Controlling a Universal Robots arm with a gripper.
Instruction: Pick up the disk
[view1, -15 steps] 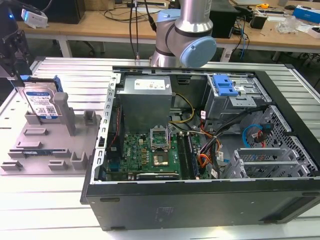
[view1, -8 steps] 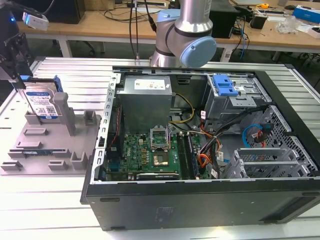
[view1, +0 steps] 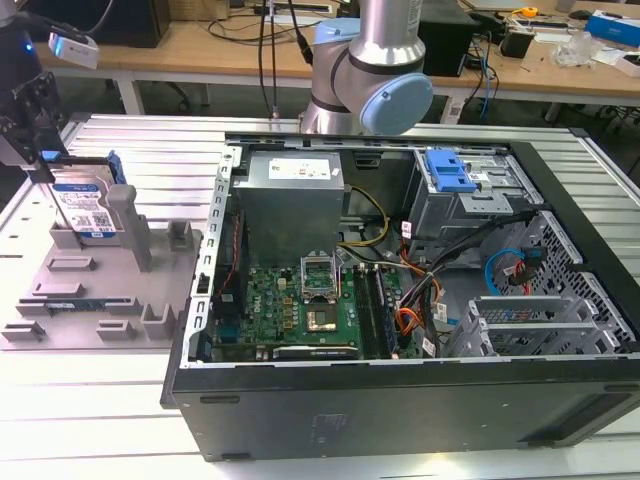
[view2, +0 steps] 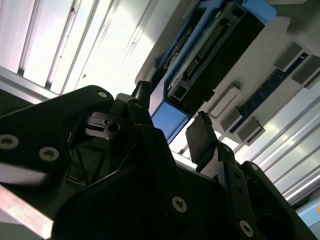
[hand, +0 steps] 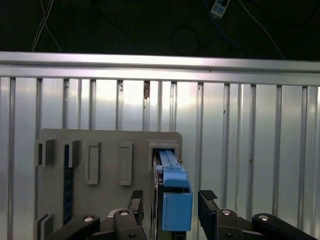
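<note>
On the slatted metal table (hand: 250, 150), spread fingers (hand: 207, 199) straddle the upright disk (hand: 176, 207) in the tray (hand: 110, 142).

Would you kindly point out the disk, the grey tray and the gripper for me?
disk (view1: 85, 213): exterior view, on its label.
grey tray (view1: 105, 283): exterior view, its bare base.
gripper (hand: 171, 197): first wrist view, midway between its fingertips.

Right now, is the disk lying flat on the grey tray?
No, in the exterior view the disk stands on edge in a slot of the grey tray.
</note>
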